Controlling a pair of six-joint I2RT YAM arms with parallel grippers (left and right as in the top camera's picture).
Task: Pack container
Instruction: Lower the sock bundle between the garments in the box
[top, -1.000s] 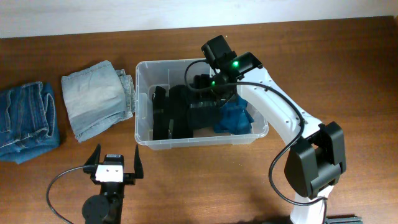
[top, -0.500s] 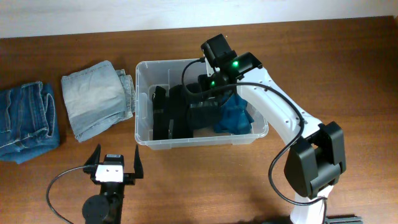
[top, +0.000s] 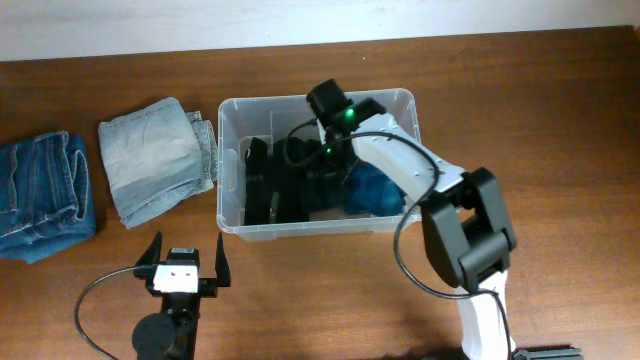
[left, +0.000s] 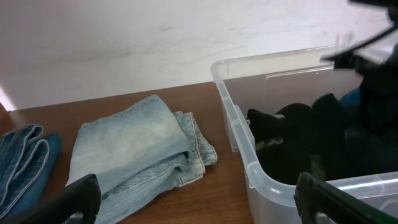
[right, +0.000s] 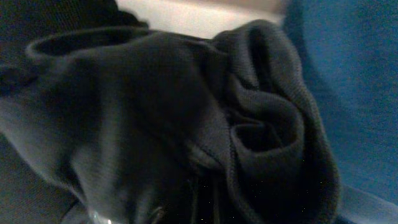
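Two grippers to log. Nearest you, the left gripper is held well above the table. Its fingers are spread wide with nothing between them.

Just beyond it is the container, mid-table, long side toward you. Black clothes fill its left and middle. A blue cloth lies at the right end.

The right gripper is down inside the container, over the black clothes. Its wrist view shows only black knit fabric close up, with blue along the right edge. The fingers are closed but hidden, so you cannot tell whether they are gripping anything.

Just left of the container lie folded pale jeans. Farther left, apart from them, are darker jeans.
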